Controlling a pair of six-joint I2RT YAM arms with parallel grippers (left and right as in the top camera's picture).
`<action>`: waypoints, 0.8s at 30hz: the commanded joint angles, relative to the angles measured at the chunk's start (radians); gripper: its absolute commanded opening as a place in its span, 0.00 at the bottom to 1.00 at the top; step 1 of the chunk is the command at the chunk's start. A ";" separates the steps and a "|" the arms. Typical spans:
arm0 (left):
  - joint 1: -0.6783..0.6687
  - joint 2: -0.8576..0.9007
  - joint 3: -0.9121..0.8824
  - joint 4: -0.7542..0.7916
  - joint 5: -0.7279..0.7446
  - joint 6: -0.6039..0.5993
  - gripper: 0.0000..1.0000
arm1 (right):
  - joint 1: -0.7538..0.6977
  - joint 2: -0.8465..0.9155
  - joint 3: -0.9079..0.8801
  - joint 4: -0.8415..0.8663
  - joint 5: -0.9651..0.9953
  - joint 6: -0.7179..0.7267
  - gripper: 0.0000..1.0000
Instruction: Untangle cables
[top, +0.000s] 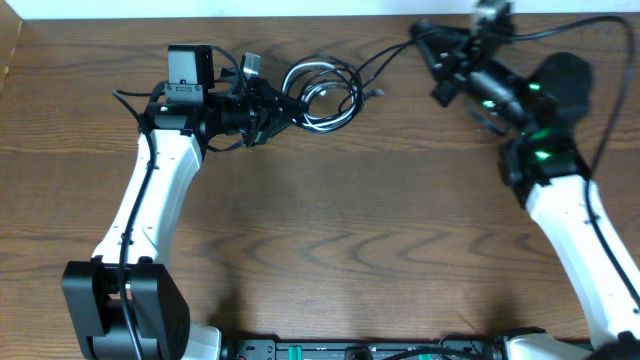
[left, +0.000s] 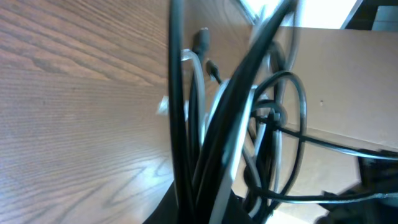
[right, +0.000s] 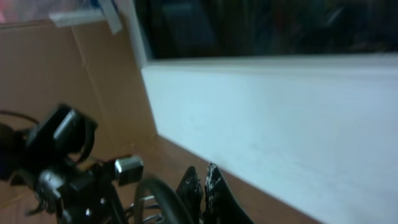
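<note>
A tangle of cables (top: 325, 92), black loops with a white one among them, is held up over the back of the table, near the centre. My left gripper (top: 274, 108) is shut on the tangle's left side. In the left wrist view, black cables (left: 177, 124) and a white cable (left: 229, 168) run up out of the left gripper (left: 214, 211). Two black cable (top: 385, 56) strands lead up and right from the tangle to my right gripper (top: 420, 36), which is shut on them. The right gripper (right: 205, 177) shows its tips pressed together, with a dark cable (right: 158, 199) curving beside them.
A silver part of the left gripper sticks up, and a small plug end (top: 376, 92) lies right of the tangle. The table's back edge meets a white wall (right: 280, 124). A cardboard panel (left: 336, 81) stands at the table's left edge.
</note>
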 joint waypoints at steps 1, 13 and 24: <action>0.004 0.006 0.004 -0.029 -0.090 0.059 0.08 | -0.064 -0.042 0.008 0.015 0.010 0.032 0.01; -0.013 0.006 0.004 -0.268 -0.590 0.180 0.07 | -0.146 -0.055 0.008 0.073 -0.044 0.032 0.01; -0.064 0.006 0.004 -0.315 -0.895 0.227 0.08 | -0.148 -0.055 0.008 0.299 -0.013 0.036 0.01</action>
